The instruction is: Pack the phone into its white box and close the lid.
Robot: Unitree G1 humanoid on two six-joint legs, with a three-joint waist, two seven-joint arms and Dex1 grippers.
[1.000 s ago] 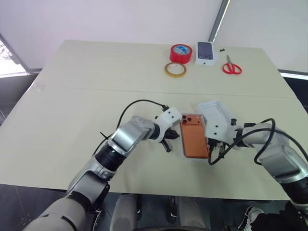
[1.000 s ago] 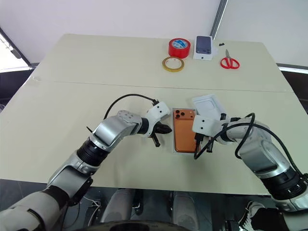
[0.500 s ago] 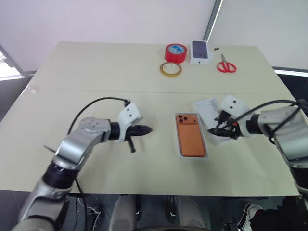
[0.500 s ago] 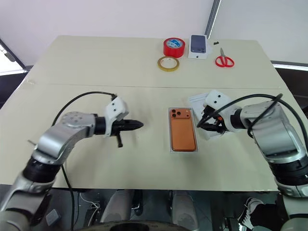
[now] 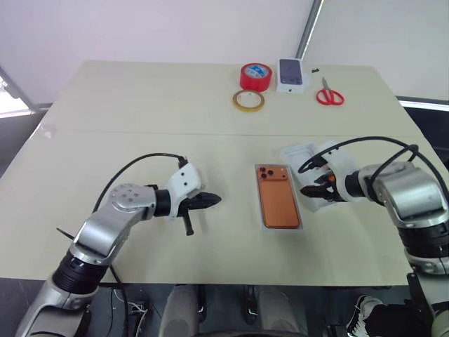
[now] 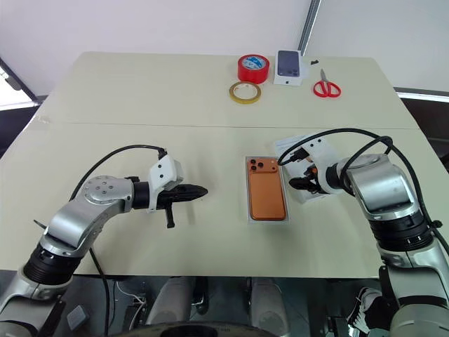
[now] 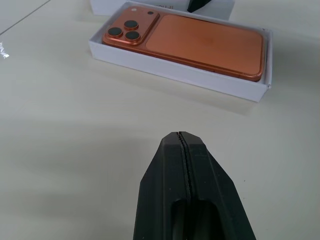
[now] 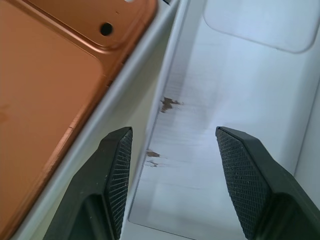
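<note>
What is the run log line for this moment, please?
phone: lying back up in box | lid: open on table beside box | left gripper: shut, empty | right gripper: open over lid

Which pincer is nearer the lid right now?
Right. The right pincer hangs open directly over the lid, beside the white box. The left pincer is shut, out on the far side of that box.

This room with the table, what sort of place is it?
Probably a test or packing workspace, not a home: a plain table against bare white walls, holding tape rolls, scissors and a phone in its white box.
</note>
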